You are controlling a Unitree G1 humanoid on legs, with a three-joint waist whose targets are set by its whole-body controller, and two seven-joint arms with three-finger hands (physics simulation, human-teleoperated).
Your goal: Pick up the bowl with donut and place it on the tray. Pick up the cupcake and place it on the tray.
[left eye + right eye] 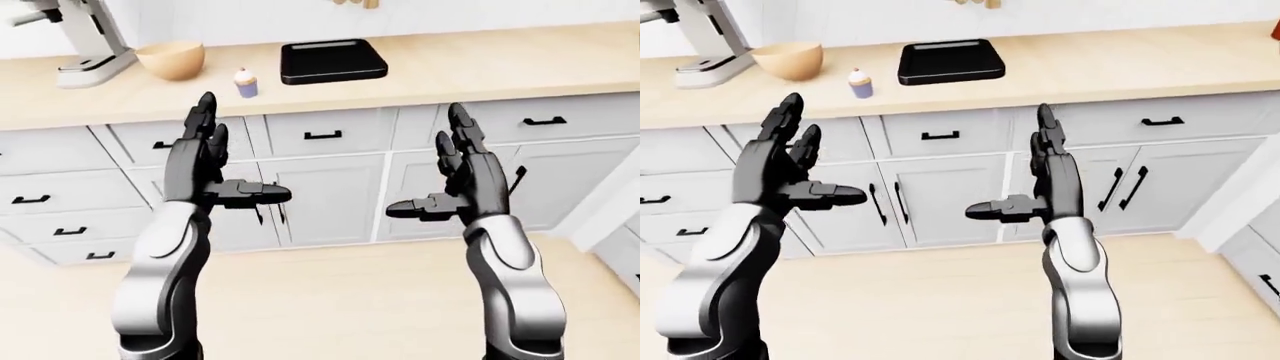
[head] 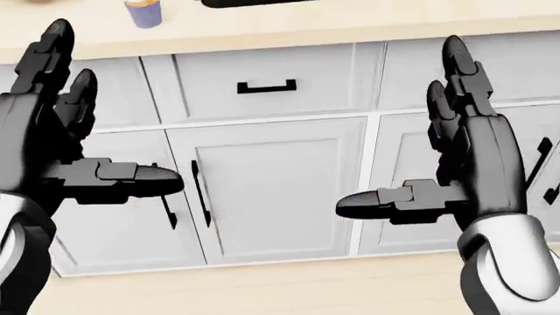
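The counter (image 1: 480, 71) runs across the top of the left-eye view and bears everything the task needs, while the robot stands well apart from it with bare floor (image 1: 330, 300) between, so nothing is within reach yet and the job reads as not begun. Below the counter sit the white cabinets (image 1: 330, 195), their black handles showing in a row of drawers above doors. One stand mixer (image 1: 85, 37) occupies the counter's far left, partly cut off by the frame. One black tray (image 1: 333, 61) lies flat near the middle of the counter, presumably set there as the drop-off spot, and it holds nothing. One tan bowl (image 1: 171, 58) stands just right of the mixer, well left of the tray; its inside is turned away, so the donut cannot be made out. One cupcake (image 1: 245, 82), purple-wrapped with pale topping, stands upright between bowl and tray, nearer the counter's edge. Two arms are raised at chest height: the left hand (image 1: 205, 161) and the right hand (image 1: 462, 176) are each spread wide, fingers pointing up and thumbs turned toward one another, gripping nothing, a stance that looks like readiness for an approach rather than a grasp.
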